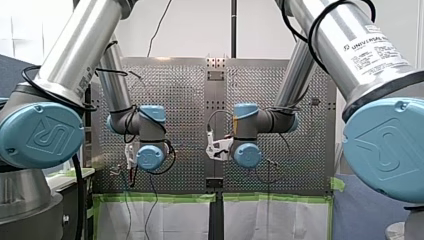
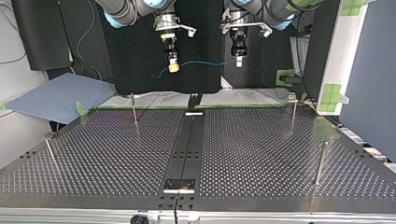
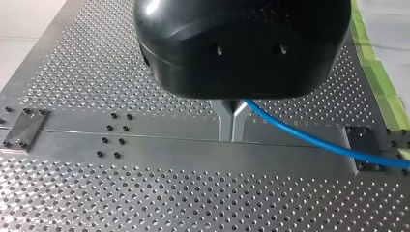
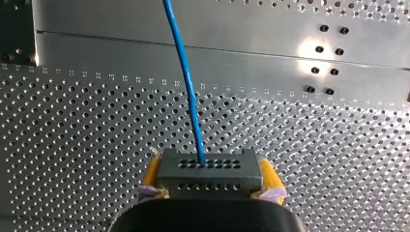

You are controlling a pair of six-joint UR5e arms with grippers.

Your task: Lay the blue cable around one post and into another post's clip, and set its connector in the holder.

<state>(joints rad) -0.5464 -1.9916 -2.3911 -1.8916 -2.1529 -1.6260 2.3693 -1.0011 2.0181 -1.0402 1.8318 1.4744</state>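
Right gripper, yellow-padded, is shown clamped across the two sides of the dark connector. The holed face is thus left free, and the blue cable leaves it straight ahead, away from the pads. Left gripper is shown with its metal fingers pressed together on the same cable a short way along its run, and the cable is seen leaving them to one side. Both grippers are held well above the perforated table, near each other, and in the top view the span between them hangs in a shallow sag. By this two-point hold the loose line is judged to be held under control and clear of the posts until routing begins. No post has yet been rounded, no clip entered, and the connector is not yet seated.

Counted: two grippers, both closed on the load; one cable; one connector; four upright posts in the top view, two in each half of the table. The far post at that view's right is topped by a small block, possibly the clip, though this cannot be confirmed. Two small bolted plates are set on the central strip; which of them serves as the holder cannot be told.
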